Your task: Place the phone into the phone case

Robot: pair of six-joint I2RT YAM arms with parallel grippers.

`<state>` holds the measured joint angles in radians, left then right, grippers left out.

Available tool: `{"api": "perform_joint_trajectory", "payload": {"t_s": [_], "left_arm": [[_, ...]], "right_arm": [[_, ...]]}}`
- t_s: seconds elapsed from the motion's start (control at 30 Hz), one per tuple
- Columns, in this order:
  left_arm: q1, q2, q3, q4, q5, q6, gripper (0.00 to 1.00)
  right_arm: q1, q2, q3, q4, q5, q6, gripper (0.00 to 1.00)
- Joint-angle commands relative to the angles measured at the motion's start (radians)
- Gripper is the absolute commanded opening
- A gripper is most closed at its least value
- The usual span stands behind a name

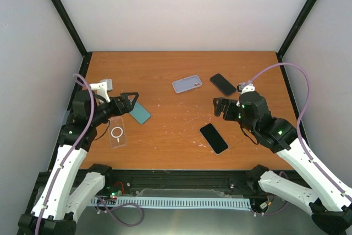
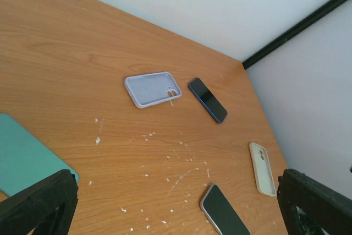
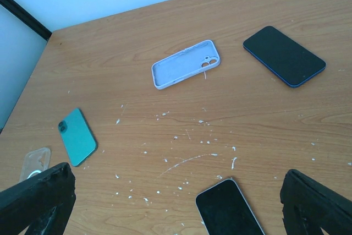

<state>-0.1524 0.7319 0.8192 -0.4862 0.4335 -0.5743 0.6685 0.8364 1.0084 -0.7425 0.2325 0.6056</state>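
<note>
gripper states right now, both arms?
Left gripper: open, holding nothing.
Right gripper: open, holding nothing.

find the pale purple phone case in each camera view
Top view: the pale purple case lies open side up near the picture's centre, toward the table's far edge.
Left wrist: upper middle.
Right wrist: upper middle, just right of centre.
Shared landmark: the black phone just beside its camera-cutout end, in all three views.

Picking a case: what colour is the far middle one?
Case: pale lavender, clearest from left wrist.
</note>
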Motion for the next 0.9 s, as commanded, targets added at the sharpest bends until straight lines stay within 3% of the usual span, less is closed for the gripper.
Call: {"api": "perform_joint_trajectory", "payload": {"t_s": [0.0,0.2,0.43,0.67,0.87], "left_arm": [[0.008,0.012,0.007,0.03,-0.1,-0.049,1.0],[0.008,0.147,0.009,-0.039,-0.328,-0.236,1.0],[0.015,0.457,0.096,-0.156,-0.498,-0.331,0.98],[0.053,0.671,0.079,0.003,-0.342,-0.31,0.87],[0.053,0.781,0.118,0.041,-0.307,-0.336,0.86]], "right_arm": [[0.009,-0.03,-0.023,0.026,0.015,-0.018,1.0],[0.009,-0.017,-0.055,0.063,-0.018,-0.013,1.0],[0.009,0.082,-0.11,0.117,-0.161,-0.008,1.0],[0.013,0.149,-0.166,0.203,-0.292,0.011,1.0],[0.013,0.153,-0.188,0.238,-0.301,0.013,1.0]]}}
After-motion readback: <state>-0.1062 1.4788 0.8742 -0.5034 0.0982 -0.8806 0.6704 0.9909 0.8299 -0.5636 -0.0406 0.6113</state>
